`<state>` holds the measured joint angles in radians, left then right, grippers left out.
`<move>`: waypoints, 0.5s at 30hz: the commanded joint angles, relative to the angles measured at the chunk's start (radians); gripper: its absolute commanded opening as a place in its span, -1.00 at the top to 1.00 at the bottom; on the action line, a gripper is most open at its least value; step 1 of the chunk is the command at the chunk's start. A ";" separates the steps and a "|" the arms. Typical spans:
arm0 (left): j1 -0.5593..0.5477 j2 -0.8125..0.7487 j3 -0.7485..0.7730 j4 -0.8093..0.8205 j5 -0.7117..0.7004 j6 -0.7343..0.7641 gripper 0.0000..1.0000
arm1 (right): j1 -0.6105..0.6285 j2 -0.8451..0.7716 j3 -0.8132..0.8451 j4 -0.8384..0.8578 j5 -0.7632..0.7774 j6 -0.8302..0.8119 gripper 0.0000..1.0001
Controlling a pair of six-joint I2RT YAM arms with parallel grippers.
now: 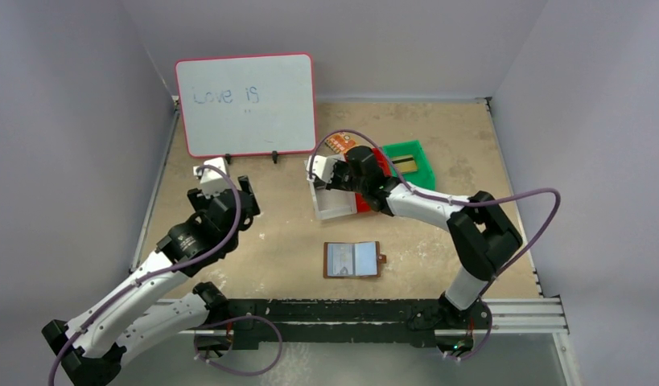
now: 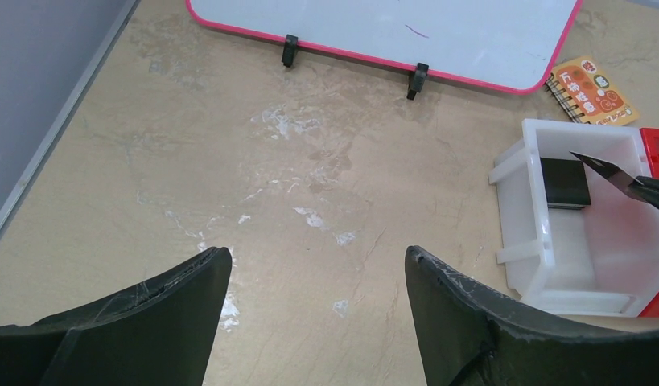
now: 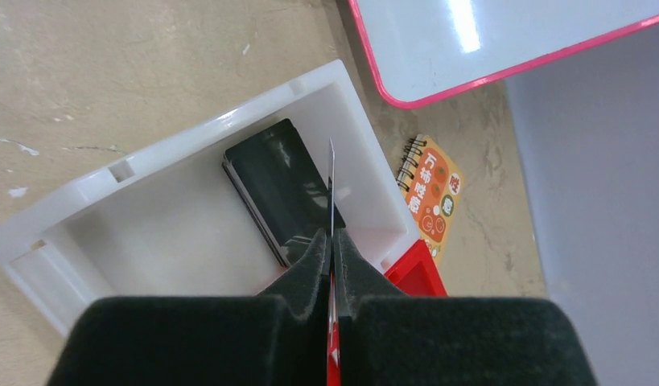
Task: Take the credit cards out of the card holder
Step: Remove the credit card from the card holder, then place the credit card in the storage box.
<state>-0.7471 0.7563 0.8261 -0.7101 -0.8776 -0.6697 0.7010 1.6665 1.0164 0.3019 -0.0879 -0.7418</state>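
From above, the brown leather-look bifold card holder point(image 1: 352, 260) lies open at lower centre; at left wrist, my left gripper point(image 2: 316, 257) gapes wide; at right wrist, my right gripper point(image 3: 332, 240) pinches a thin edge-on credit card point(image 3: 331, 189) over the white plastic bin point(image 3: 165, 233) holding a black card point(image 3: 278, 189).

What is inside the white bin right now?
Dark cards lie flat on the floor of the white bin. The right end effector, holding another card edge-on above them, hides the far floor.

Tan table point(image 1: 294, 233), scuffed; whiteboard point(image 1: 245, 104) stands upper left; notebook point(image 1: 336, 143) just right of it; white bin point(image 1: 334, 211), red bin point(image 2: 657, 141), green bin point(image 1: 426, 173) centre right; wallet point(image 1: 352, 260) lies open, lower centre.
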 commanded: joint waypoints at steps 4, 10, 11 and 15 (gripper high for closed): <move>0.015 0.025 -0.002 0.037 -0.010 0.014 -0.60 | 0.000 0.064 0.081 0.024 0.002 -0.164 1.00; 0.099 0.054 0.003 0.040 0.050 0.027 -0.61 | 0.000 0.107 0.097 0.016 0.015 -0.232 1.00; 0.109 0.051 0.005 0.040 0.046 0.026 -0.61 | 0.000 0.116 0.102 0.012 0.015 -0.241 1.00; 0.127 0.037 0.002 0.031 -0.003 0.012 -0.61 | 0.000 0.150 0.120 0.013 0.046 -0.296 1.00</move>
<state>-0.6373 0.8104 0.8227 -0.6991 -0.8383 -0.6613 0.7013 1.7962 1.0851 0.2974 -0.0772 -0.9504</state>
